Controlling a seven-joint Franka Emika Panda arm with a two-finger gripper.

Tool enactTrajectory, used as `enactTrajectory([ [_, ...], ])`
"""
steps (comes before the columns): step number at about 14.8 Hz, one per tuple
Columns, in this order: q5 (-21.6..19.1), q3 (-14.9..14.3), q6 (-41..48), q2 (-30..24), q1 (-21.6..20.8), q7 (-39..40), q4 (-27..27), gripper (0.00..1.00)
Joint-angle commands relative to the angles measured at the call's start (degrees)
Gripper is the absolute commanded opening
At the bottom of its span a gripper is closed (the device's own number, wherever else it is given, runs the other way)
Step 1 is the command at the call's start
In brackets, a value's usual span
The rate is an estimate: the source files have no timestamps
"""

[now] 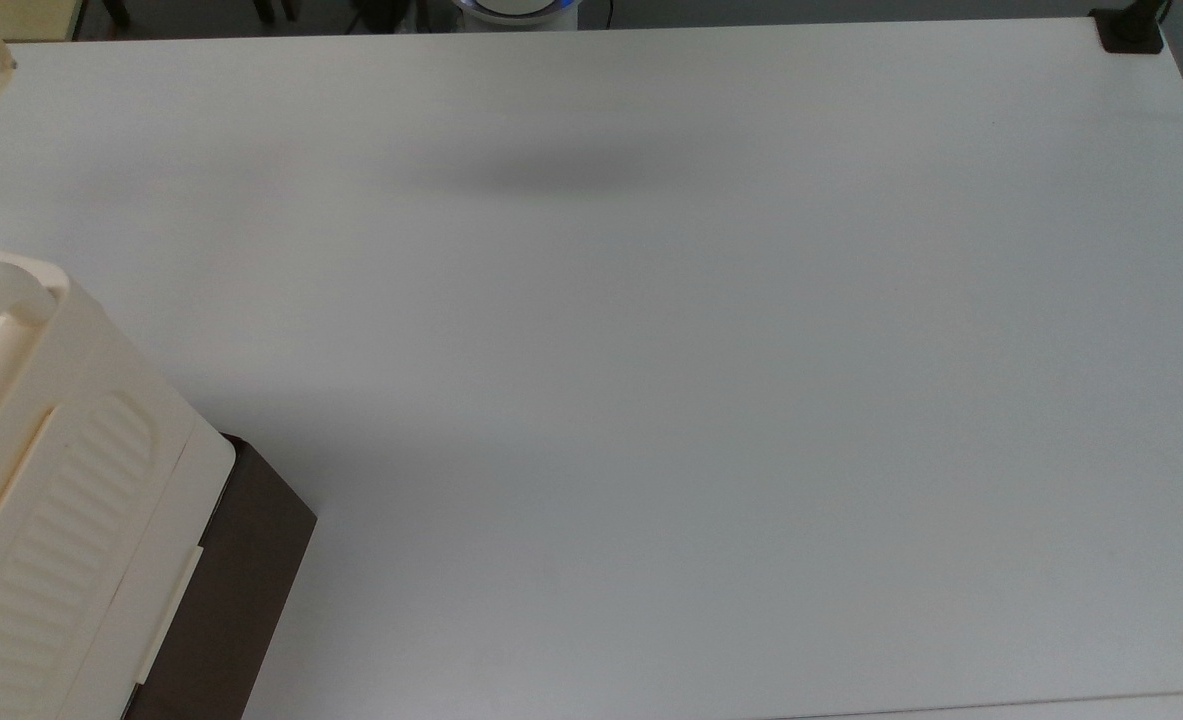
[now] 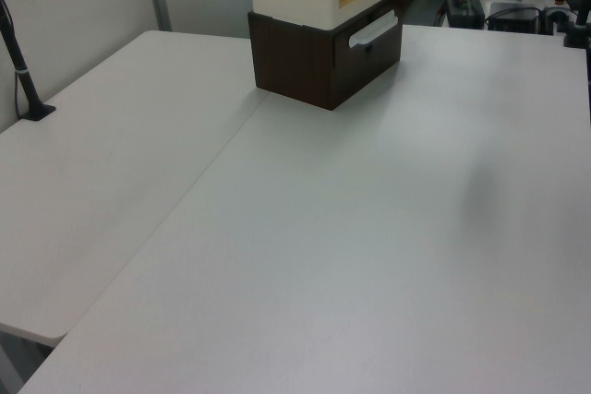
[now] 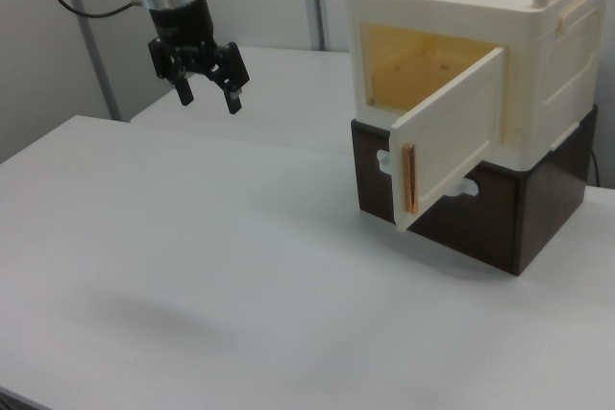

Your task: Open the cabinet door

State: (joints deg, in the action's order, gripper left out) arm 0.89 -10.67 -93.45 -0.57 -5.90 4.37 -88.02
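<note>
Cream cabinet door (image 3: 450,136) stands ajar, long axis level, facing the right view's left.

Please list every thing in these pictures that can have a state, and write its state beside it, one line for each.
Flat cream plastic cabinet door: swung open, showing an empty yellowish compartment.
Boxy cream plastic cabinet: upright on its dark brown base.
Dark brown drawer with a pale handle: shut.
Black two-finger gripper: open, holding nothing, raised above the white table, apart from the cabinet.

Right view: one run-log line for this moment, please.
cabinet door: swung open | cabinet: interior exposed | gripper: open, empty, raised above table, apart from door
</note>
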Motion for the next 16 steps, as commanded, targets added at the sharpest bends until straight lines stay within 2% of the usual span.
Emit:
enactTrajectory([
  [1,0.34,0.04,-0.86,-1.90,0.45,0.90,-2.51,1.00],
  [4,0.34,1.26,-0.77,-1.55,2.37,1.60,-2.33,1.00],
  [6,0.51,7.39,-0.86,-1.54,8.24,1.60,-2.33,1.00],
  [7,0.51,9.08,-0.86,-1.63,9.84,1.60,-2.42,1.00],
  [16,0.60,9.27,-0.86,-1.54,9.59,1.34,-2.42,1.00],
])
